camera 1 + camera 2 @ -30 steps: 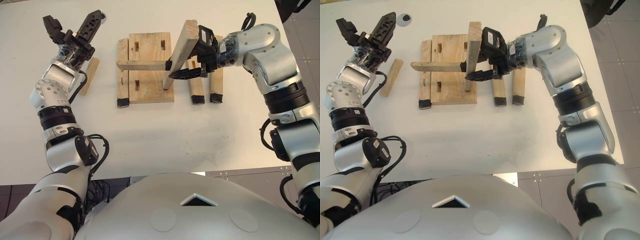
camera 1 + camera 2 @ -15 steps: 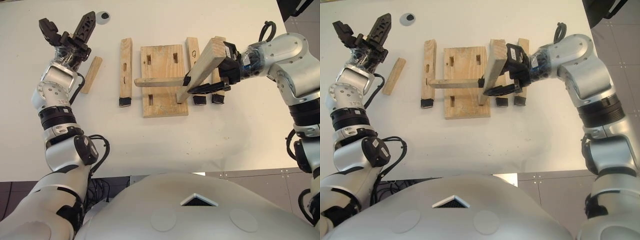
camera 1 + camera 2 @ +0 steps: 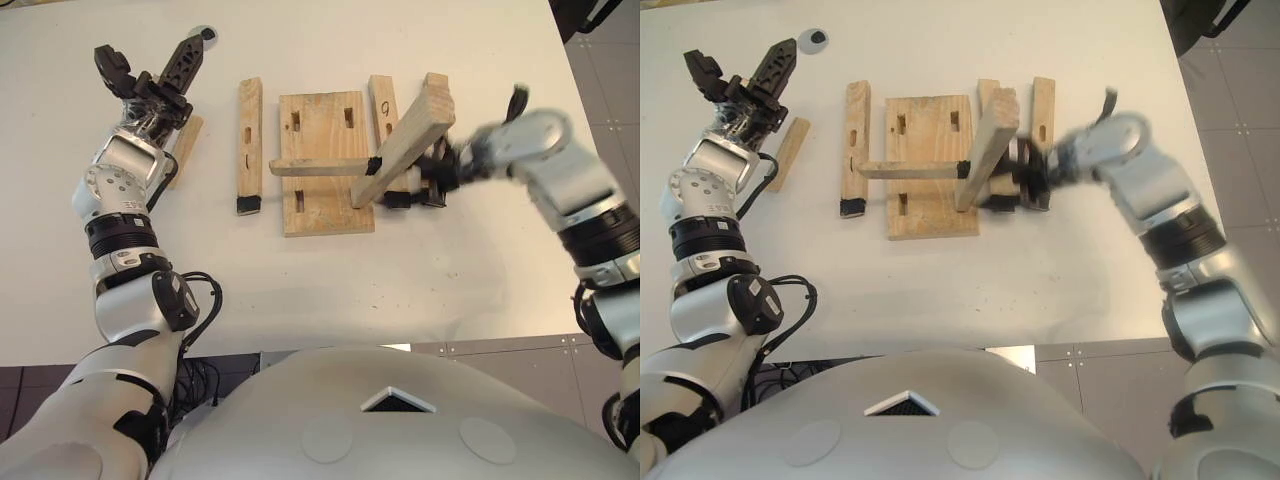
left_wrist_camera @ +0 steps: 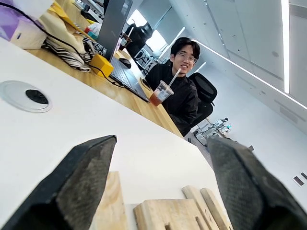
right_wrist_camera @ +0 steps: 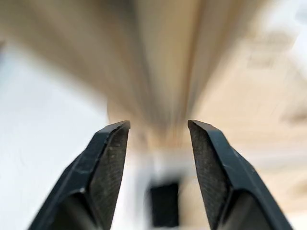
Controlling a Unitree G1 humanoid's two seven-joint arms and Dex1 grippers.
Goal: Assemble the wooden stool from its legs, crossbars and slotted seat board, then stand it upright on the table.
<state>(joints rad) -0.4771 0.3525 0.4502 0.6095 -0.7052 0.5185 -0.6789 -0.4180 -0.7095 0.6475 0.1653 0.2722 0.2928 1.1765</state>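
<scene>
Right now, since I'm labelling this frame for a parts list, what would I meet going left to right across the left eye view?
left gripper → short wooden piece → flat slotted leg → seat board → tilted leg → right gripper

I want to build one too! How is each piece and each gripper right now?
Seat board: lying flat on the table.
Joined leg: tilted, foot on the seat board.
Crossbar: joined to that leg.
Loose leg: lying flat, unattached.
Left gripper: open, raised.
Right gripper: open, by the joined leg.
</scene>
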